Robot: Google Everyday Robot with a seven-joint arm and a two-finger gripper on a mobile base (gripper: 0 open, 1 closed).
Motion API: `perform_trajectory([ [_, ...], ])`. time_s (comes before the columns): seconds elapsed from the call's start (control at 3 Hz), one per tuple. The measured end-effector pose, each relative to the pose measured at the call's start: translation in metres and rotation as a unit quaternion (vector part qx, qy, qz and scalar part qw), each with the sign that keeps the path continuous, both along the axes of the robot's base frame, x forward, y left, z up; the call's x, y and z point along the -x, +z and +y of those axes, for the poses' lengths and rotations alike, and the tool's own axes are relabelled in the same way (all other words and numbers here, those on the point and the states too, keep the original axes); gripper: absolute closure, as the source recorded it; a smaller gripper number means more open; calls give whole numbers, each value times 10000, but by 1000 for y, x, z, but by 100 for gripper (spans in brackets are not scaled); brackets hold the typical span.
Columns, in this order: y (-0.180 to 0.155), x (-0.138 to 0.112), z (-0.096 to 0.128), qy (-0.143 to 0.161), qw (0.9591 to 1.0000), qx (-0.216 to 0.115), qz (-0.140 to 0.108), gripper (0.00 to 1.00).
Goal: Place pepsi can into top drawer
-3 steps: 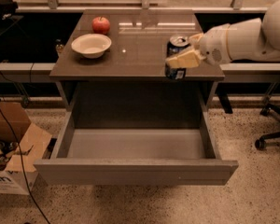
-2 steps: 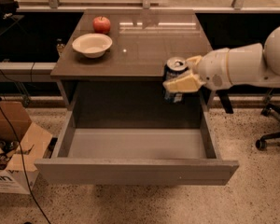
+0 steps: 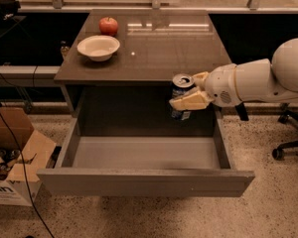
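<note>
**Camera view, 1 view supplied.**

1. End effector: the gripper is located just in front of the front edge of the cabinet top, towards its right end. It is reached in from the right on the white arm. Its 2 fingers are closed against the pepsi can; 1 finger is seen across the near side of the can, and the other is seen behind the rim.

2. Task object: the pepsi can is held clear of every surface. It is carried upright, with its long axis vertical, the silver top uppermost and the label marks at the base exposed below the finger.

3. Receptacle: the top drawer is pulled fully out. No contents are seen on its pale floor.

4. Governing relation: the can is suspended above the rear right part of the drawer opening, near the right wall. The floor lies directly below it. A downward move is therefore judged to be required, with little sideways correction. Since only 1 arm is fitted, no choice of arm arises.

5. Risk, as a judgement: the right wall is close to the arm, and contact during descent is considered possible.

6. Other items: a bowl and an apple are noted at the left rear of the cabinet top, well apart from the can.
</note>
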State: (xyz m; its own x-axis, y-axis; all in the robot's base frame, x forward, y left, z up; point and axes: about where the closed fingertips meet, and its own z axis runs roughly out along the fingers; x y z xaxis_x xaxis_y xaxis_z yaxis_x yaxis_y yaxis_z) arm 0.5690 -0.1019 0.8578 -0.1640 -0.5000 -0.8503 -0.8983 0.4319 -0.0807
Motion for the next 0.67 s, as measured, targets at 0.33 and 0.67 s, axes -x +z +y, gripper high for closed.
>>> perform_trajectory([
  [0.33,-51,2,-3,-93,9997,84,194,100],
  [0.67,-97,4,-7,-276,9990,64,335,100],
])
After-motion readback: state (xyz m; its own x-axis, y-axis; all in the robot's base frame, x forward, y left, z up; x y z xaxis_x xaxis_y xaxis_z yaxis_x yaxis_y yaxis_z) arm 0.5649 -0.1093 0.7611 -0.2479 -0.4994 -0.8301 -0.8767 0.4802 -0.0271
